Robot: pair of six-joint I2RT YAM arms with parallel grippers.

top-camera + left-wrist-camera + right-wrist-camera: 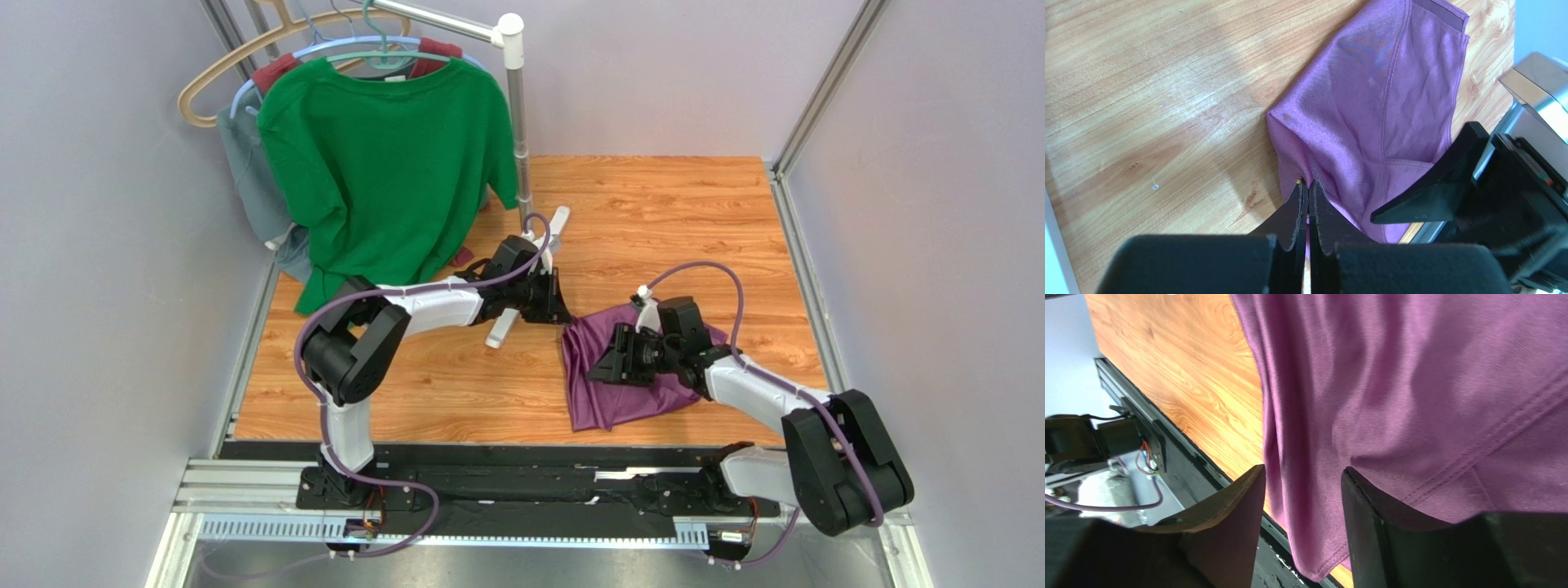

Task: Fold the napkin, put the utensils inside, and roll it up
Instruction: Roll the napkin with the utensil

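Purple satin-sheen cloth: the napkin (610,395) is lying bunched and partly doubled over on the wooden table (687,221), at about 4 o'clock from the table's middle in the top view. Its surface is showing soft creases and a stitched hem, with folds running toward its 11 o'clock corner. The 6 o'clock edge is reaching close to the table's near rim.

Left gripper (559,311): its jaws are pressing fully together and pinching the napkin's 11 o'clock corner. In the left wrist view the fingertips (1300,190) are meeting on the cloth's edge, and the fabric is drawing up toward them.

Right gripper (610,363): it is reaching in from 4 o'clock and hovering low over the napkin's middle. Its jaws are standing clearly apart. In the right wrist view a fold of the napkin (1413,386) is hanging in the gap between the two fingers (1229,502), unclamped.

Green T-shirt (380,172): it is hanging on a rack at 10 o'clock, well apart from the napkin.
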